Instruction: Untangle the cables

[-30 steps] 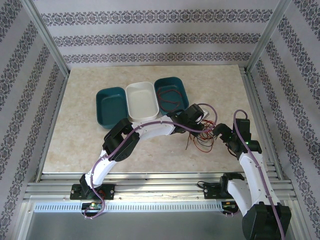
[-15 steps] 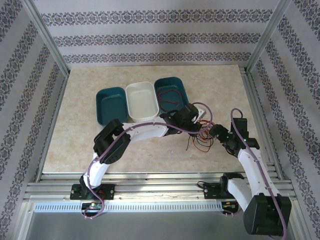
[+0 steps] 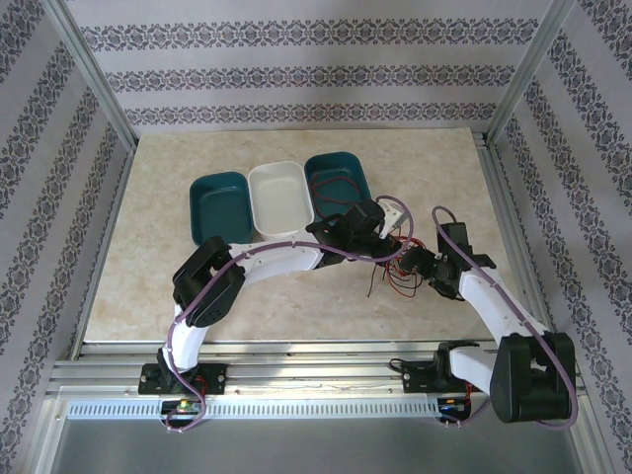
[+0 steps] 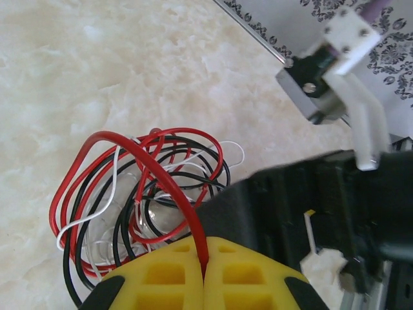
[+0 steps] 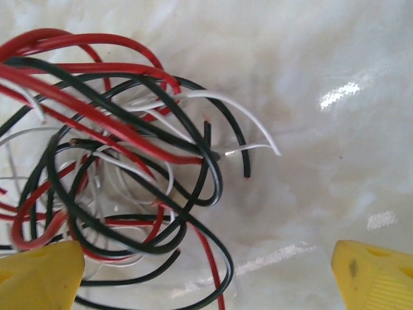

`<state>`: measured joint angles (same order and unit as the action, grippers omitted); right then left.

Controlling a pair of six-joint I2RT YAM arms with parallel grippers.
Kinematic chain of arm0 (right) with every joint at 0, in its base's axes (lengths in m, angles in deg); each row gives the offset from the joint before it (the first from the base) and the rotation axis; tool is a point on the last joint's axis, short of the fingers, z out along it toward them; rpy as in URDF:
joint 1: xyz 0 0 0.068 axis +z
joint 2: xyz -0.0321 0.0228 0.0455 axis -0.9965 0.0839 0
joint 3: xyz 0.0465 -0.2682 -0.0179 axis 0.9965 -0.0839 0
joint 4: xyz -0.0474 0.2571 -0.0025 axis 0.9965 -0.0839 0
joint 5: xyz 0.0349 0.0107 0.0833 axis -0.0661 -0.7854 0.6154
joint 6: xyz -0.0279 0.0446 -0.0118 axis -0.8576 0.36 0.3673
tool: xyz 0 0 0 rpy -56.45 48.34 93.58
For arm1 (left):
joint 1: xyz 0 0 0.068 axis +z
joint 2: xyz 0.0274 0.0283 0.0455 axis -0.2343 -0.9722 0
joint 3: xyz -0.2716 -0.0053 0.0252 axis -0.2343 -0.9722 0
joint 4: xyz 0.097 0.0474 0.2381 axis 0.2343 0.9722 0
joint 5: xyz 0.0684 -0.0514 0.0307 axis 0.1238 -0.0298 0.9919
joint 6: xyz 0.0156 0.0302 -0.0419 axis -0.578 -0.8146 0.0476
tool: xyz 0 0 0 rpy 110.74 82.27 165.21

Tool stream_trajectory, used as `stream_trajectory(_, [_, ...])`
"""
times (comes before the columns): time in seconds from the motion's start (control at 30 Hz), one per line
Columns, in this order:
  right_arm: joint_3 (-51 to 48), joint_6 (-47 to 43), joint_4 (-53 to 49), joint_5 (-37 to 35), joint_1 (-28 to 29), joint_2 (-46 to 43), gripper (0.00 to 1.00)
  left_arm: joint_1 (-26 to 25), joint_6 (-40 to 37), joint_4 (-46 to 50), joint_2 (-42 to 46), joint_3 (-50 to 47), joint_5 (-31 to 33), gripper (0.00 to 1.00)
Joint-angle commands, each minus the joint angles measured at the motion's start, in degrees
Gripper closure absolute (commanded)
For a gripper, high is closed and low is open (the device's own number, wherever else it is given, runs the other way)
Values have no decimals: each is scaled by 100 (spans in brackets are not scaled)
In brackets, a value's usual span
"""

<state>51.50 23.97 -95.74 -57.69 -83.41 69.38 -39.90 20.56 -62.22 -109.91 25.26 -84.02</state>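
Toward counter's near-right corner: cables, red, black, white, one tangle. Left pincer clamped on red cable. Right pincer wide apart over tangle.

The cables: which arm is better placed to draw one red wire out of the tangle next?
Left, probably. The left end effector is shut on a red cable that rises from the tangle, so it can pull. The right end effector stands open over the tangle and holds nothing.
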Motion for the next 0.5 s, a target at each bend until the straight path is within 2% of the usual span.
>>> stream_trajectory(0.0, [177, -11, 5, -409, 85, 166, 2, 122, -104, -166, 540, -58, -183, 96])
stream_trajectory(0.17, [232, 16, -36, -589, 83, 447, 2, 251, -112, -270, 1008, -159, -618, 96])
stream_trajectory(0.47, [258, 49, 12, -828, 82, 657, 2, 317, -235, -231, 1510, -222, -1032, 96])
